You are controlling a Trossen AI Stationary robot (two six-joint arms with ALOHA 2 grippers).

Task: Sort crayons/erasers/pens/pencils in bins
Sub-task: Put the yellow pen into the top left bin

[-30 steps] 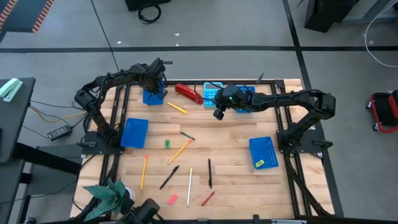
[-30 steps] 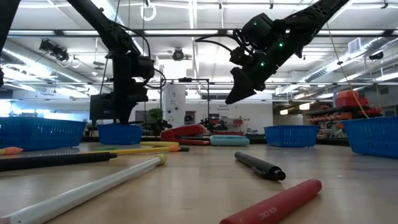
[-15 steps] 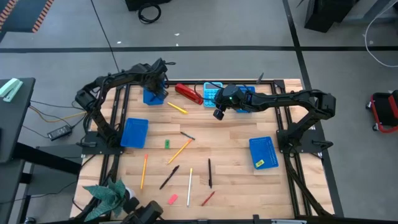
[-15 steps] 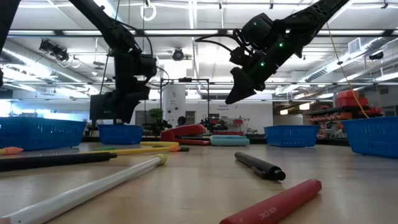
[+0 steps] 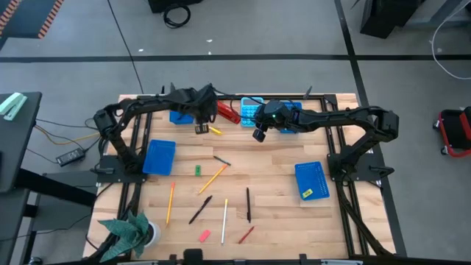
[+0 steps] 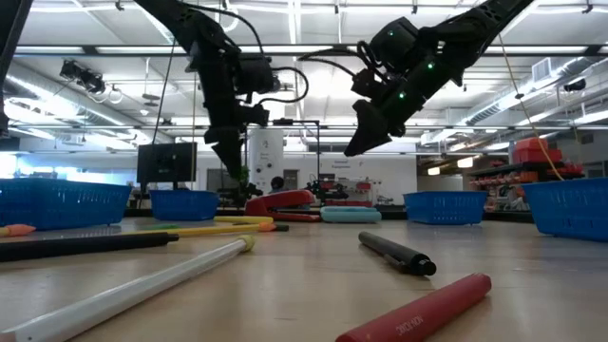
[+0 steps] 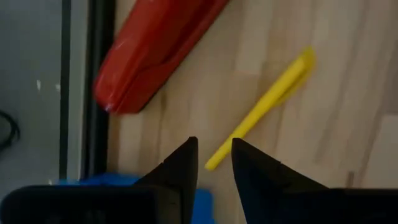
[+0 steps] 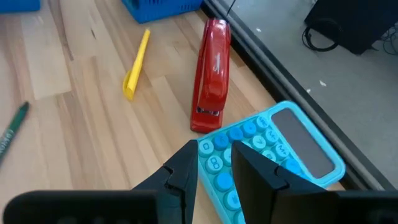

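Left wrist view: left end effector [image 7: 214, 163] above yellow pen [image 7: 261, 109]

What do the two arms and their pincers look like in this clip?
Both arms are black, jointed, with cables looped along the links. The right arm's wrist housing shows small green lights. The left pincer and right pincer each end in two dark, tapered, wedge-shaped fingers.
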